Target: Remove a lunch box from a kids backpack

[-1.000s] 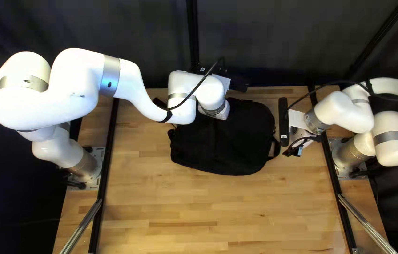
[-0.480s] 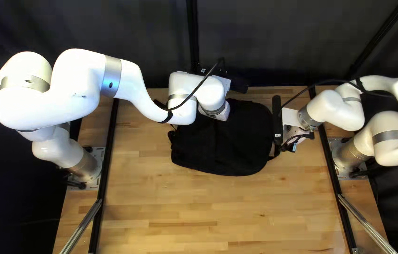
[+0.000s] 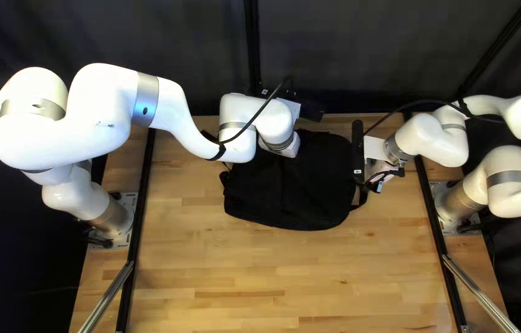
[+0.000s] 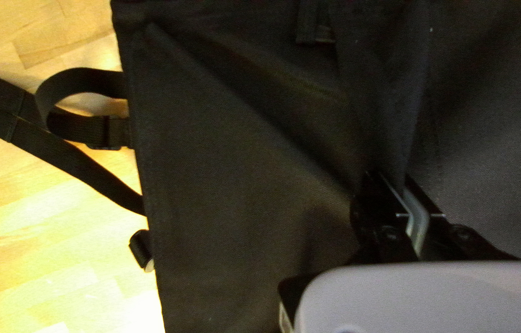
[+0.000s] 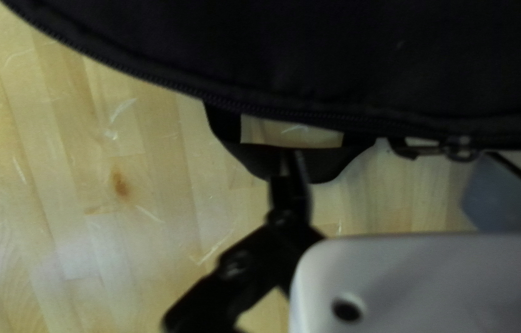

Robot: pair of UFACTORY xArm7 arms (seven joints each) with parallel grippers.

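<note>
The black backpack (image 3: 309,185) lies on the table, its lunch box out of sight. My left gripper (image 3: 286,148) is over the bag's far part, fingertips hidden by its wrist. In the left wrist view, my left gripper (image 4: 405,185) is shut on a raised fold of the backpack (image 4: 236,203). My right gripper (image 3: 376,161) is at the bag's right edge in the top left view. In the right wrist view, my right gripper (image 5: 393,179) is shut on the handle loop (image 5: 322,163), and a zipper pull (image 5: 459,149) lies off to the side, beside the zippered edge.
Loose straps (image 4: 69,148) spread onto the wooden table (image 3: 260,271) beside the bag. Black rails (image 3: 143,203) run along both sides of the tabletop. A dark curtain (image 3: 346,55) hangs behind the far edge.
My right arm has shifted leftward in the top left view, bringing its gripper against or over the backpack's right edge. The left arm and the bag look nearly unchanged.
</note>
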